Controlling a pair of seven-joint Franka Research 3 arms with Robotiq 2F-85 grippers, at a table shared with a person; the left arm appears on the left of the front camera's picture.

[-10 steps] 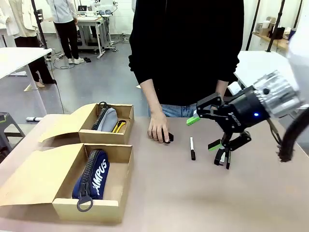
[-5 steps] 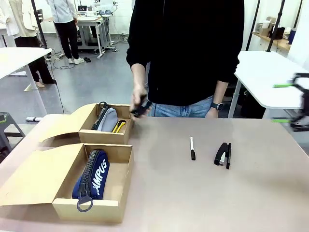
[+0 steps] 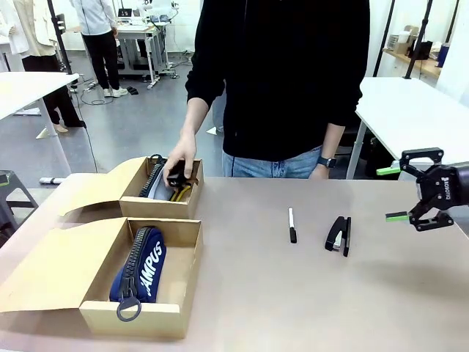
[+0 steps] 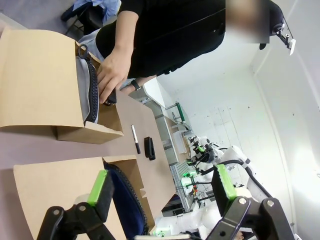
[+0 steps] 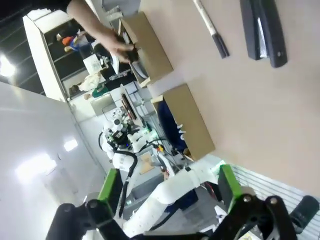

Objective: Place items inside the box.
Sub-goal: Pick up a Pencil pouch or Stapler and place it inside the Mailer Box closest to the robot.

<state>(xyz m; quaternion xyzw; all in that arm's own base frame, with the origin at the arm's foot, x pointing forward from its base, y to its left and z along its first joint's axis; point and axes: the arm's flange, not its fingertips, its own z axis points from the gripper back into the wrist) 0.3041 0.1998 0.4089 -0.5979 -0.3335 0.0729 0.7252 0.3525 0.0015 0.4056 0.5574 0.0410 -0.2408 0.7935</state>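
Two open cardboard boxes stand at the table's left. The near box holds a navy zip pouch lettered "CAMPUS". In the far box lies a grey zip pouch, and a person's hand lowers a small black stapler in beside it. A white pen with a black cap and a second black stapler lie mid-table. My right gripper hangs open at the right edge, apart from both; its wrist view shows the stapler and pen. My left gripper is open outside the front view.
The person in a black top stands at the far edge, between the boxes and the pen. Both box lids fold out to the left. Bare tabletop spreads in front of the pen and stapler. A white table stands behind at right.
My right gripper has pulled back from over the stapler to the right edge. The person's hand lifted a small black stapler off the table and carried it left into the far box.
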